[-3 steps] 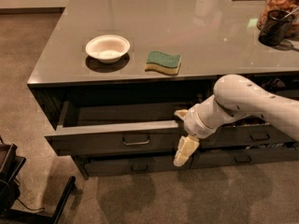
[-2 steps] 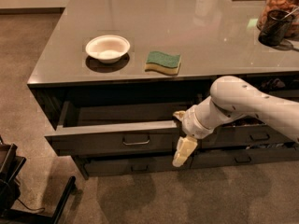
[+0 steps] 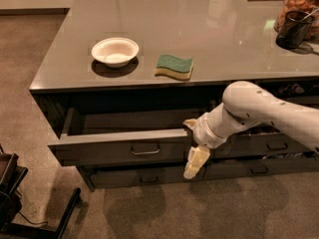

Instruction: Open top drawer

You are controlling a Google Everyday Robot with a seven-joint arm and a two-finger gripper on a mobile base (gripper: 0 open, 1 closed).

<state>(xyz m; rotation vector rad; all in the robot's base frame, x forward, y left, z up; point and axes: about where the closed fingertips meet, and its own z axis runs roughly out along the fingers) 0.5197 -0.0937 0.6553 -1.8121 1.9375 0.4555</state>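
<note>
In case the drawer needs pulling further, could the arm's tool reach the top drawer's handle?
Probably yes: the tool sits at the right end of the top drawer, and nothing shows between it and the handle.

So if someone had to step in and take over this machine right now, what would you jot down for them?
The gripper is at the right end of the top drawer, level with its front panel and below the countertop edge. It is not holding anything.
The top drawer is pulled well out of the cabinet, and nothing is touching its handle.
Done: the drawer looks open.
Left: probably only backing the arm away.
Nearby: a bowl and a sponge sit on the countertop.
</note>
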